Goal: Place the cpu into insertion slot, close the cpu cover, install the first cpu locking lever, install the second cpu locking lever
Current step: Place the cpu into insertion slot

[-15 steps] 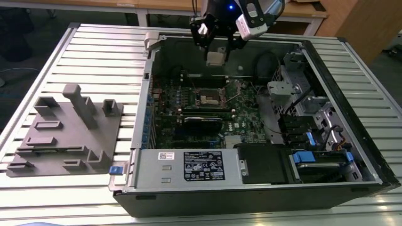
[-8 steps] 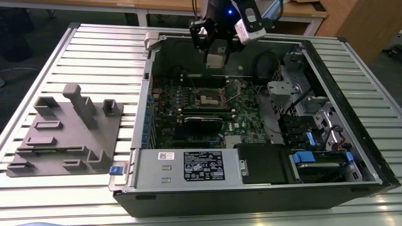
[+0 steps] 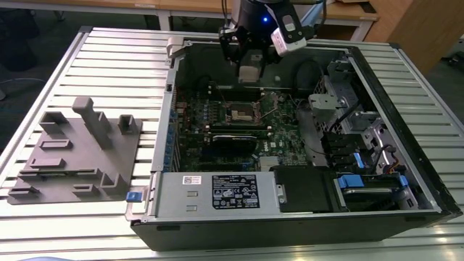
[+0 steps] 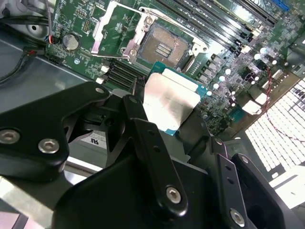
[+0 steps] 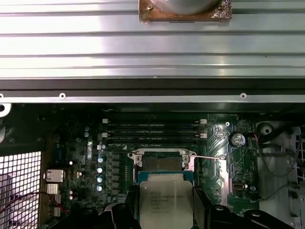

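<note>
Claw (image 4: 167,119) looms closest in the second wrist view, jaws pinched on the edges of the cpu (image 5: 166,201), its silver top showing between them. It hangs above the green board, just short of the insertion slot (image 4: 164,46) and not touching it. The slot's gold contacts are bare, and the cpu cover (image 4: 140,33) stands swung open beside it (handy for access). So nothing is seated yet: placing, closing and both latching steps all remain.
</note>
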You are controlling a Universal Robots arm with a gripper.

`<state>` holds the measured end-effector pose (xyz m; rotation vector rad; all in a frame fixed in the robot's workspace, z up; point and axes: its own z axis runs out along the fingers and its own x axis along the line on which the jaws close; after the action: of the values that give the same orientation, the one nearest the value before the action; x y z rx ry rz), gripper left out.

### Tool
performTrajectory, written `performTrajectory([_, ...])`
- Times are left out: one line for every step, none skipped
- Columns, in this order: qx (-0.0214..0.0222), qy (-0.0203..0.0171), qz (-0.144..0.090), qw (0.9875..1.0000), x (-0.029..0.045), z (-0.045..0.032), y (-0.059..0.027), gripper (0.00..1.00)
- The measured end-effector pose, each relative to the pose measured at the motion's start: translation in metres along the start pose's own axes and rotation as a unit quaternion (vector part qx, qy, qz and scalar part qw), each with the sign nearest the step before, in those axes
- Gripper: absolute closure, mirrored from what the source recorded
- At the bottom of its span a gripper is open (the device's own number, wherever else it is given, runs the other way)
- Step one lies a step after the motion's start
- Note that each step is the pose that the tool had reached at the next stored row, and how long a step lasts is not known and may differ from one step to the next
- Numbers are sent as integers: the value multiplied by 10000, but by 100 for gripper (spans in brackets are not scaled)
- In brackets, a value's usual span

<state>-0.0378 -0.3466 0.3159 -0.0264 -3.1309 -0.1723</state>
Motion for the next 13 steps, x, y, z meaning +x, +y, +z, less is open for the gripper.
performTrajectory([-6,-7,-5,10000,1,7,-10,46])
performTrajectory([-12,-13,-9,10000,1,14,-20,46])
performTrajectory([-20,-20,-13,10000,3,22,-30,46])
performTrajectory([-28,-29,-16,10000,5,29,-36,46])
performTrajectory([-29,-38,-19,10000,7,32,-39,46])
performTrajectory([-27,-47,-22,10000,9,33,-39,46])
performTrajectory([-29,-59,-23,10000,13,38,-40,46])
performTrajectory([-30,-75,-25,10000,20,44,-41,46])
performTrajectory([-30,-92,-27,9999,28,52,-42,46])
performTrajectory([-27,-110,-29,9999,36,58,-43,46])
performTrajectory([-23,-129,-31,9999,42,63,-44,46])
performTrajectory([-15,-150,-34,9999,48,67,-45,46])
performTrajectory([-5,-170,-36,9998,53,72,-45,46])
